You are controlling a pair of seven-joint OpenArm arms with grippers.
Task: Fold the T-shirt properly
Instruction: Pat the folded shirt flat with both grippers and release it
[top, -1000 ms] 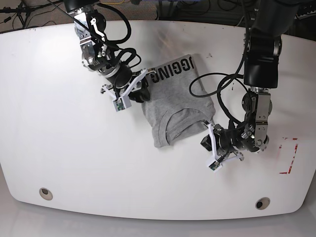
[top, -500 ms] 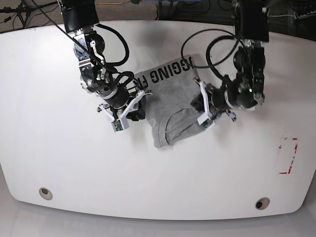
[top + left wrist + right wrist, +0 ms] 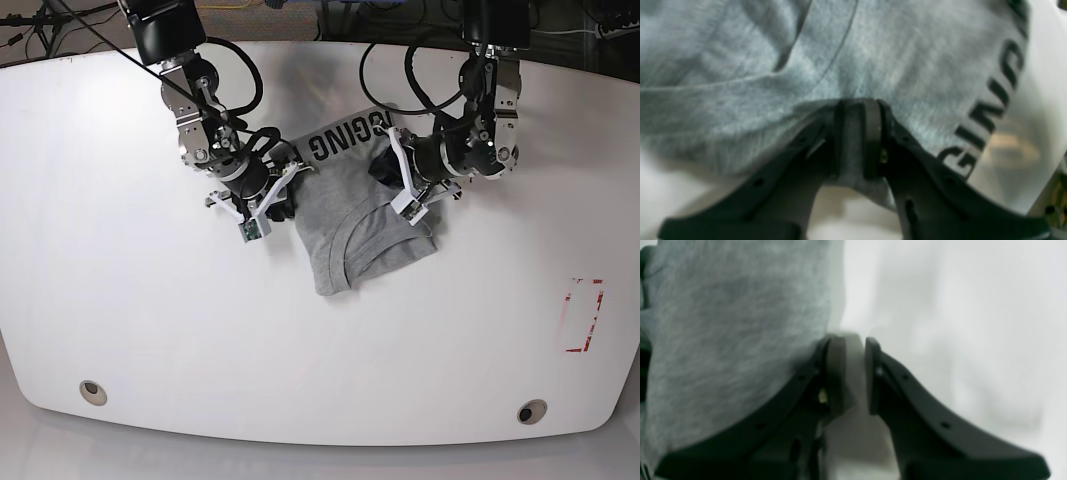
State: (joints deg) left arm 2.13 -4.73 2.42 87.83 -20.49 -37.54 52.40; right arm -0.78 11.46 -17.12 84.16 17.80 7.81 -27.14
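In the base view, the right gripper (image 3: 276,192) sits at the 9 o'clock edge of the T-shirt (image 3: 350,215), low against the cloth. The heather-grey shirt lies bunched and partly doubled just above the middle of the white table (image 3: 120,300). Its black lettering (image 3: 345,138) runs along the 12 o'clock edge and the ribbed neckline (image 3: 345,252) opens toward 6 o'clock. The left gripper (image 3: 388,172) is at the shirt's 2 o'clock corner.

I judge this to be mid-fold: both arms are at opposite sides of the shirt, with one layer already turned over. The next move probably calls for carrying the two held edges together at an even pace, keeping the cloth taut enough to lie flat, and then letting go.

The wrist views give what the overhead view hides. The left wrist view shows the left gripper (image 3: 857,140) with its jaws pinched on a fold of grey cloth, the lettering running off toward 3 o'clock. The right wrist view shows the right gripper (image 3: 850,373) with its jaws narrow and the shirt bulking at 9 o'clock against the outer finger. A pale strip lies between the jaws, and I cannot tell whether it is cloth or table. Only the base view shows the shirt's overall outline.
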